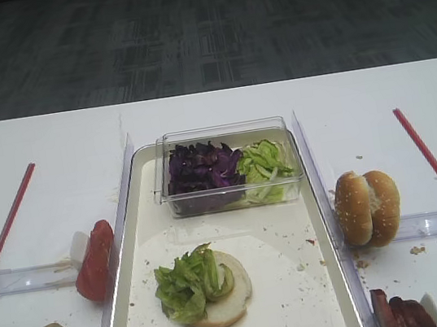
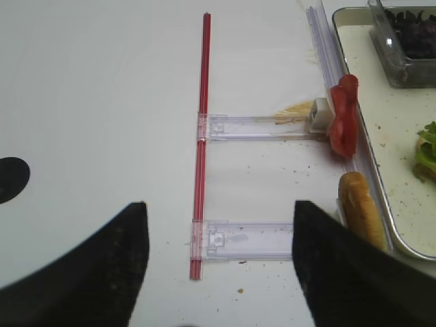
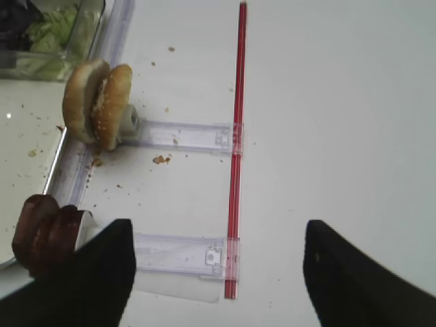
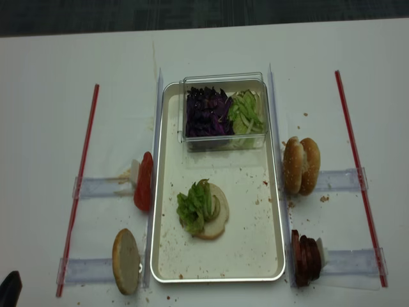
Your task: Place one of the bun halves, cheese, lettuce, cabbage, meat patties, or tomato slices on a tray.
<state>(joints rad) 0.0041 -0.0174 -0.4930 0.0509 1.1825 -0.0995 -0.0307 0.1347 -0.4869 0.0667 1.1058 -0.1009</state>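
Observation:
On the cream tray (image 1: 290,284) lies a bun half (image 1: 226,298) topped with lettuce (image 1: 183,284). Purple cabbage (image 1: 199,170) and more lettuce (image 1: 264,165) fill a clear box at the tray's far end. Right of the tray, two bun halves (image 3: 97,102) stand on edge, with meat patties (image 3: 44,231) nearer. To the left are tomato slices (image 2: 343,126) and another bun half (image 2: 361,211). Cheese is out of view. My right gripper (image 3: 218,269) and left gripper (image 2: 219,259) hover open and empty over the table, outside the tray.
Red strips (image 4: 80,185) (image 4: 358,173) run along both sides of the white table. Clear plastic rails (image 3: 180,136) (image 2: 259,126) join them to the tray's side guides. Crumbs are scattered on the tray and beside the right-hand buns.

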